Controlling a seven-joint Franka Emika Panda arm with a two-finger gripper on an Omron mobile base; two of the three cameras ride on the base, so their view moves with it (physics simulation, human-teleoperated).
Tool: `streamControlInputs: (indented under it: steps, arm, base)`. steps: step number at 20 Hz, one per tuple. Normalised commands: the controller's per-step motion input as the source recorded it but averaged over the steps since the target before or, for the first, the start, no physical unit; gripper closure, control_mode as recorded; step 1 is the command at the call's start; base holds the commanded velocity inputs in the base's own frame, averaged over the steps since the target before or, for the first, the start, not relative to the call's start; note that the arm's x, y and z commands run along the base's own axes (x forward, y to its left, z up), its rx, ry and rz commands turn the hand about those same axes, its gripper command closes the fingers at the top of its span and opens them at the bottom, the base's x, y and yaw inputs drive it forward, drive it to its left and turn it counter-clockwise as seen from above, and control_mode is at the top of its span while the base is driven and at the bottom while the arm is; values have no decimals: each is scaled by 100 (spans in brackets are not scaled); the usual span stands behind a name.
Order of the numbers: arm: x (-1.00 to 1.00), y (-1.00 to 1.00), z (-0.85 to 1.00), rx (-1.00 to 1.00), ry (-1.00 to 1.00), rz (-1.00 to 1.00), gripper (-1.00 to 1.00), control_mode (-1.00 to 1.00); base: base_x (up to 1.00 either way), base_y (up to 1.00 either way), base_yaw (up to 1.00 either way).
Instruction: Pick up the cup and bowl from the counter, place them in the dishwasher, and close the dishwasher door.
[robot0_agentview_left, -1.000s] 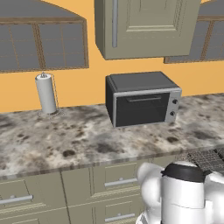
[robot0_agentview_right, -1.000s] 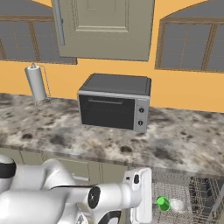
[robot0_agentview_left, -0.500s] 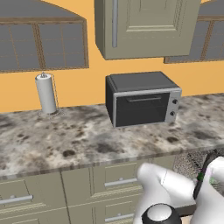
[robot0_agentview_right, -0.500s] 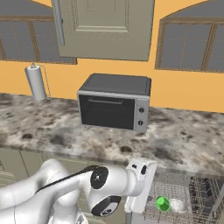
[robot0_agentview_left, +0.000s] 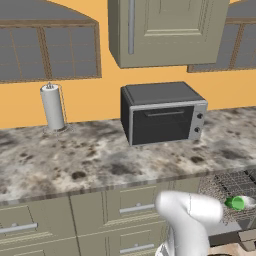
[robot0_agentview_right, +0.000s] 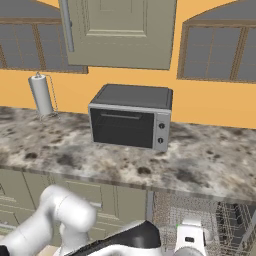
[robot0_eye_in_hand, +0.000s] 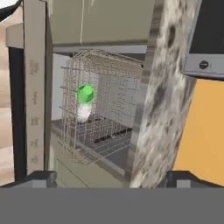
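The counter (robot0_agentview_left: 100, 160) is rendered as polished mottled stone. The toaster oven (robot0_agentview_left: 162, 112) is finished in matt black with a brushed silver metal panel. The dishwasher (robot0_eye_in_hand: 100, 113) is fitted with a thin grey metal wire rack (robot0_eye_in_hand: 105, 74). The drawers (robot0_agentview_left: 120, 207) are given matt taupe fronts with shiny metal handles.

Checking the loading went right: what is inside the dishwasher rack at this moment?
In the wire rack sit a green item and a whitish one right beside it, touching or nearly so. The mesh hides their shapes, so which is cup or bowl I cannot tell.
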Motion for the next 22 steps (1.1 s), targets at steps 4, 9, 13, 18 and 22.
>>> streamControlInputs:
  steps: [4, 9, 13, 18, 22]
  arm:
    - [-35, 29, 0, -2, 0, 33, -100, -100]
    - [-23, 54, -34, -2, 0, 20, -100, -100]
    - [-14, 66, -41, 0, -3, 13, -100, -100]
    - [-2, 52, -27, 5, -6, 6, -100, -100]
    - [-7, 36, -59, 2, -6, 4, -100, -100]
  base:
    - [0, 0, 0]
    - [0, 0, 0]
    - [0, 0, 0]
    - [0, 0, 0]
    - [0, 0, 0]
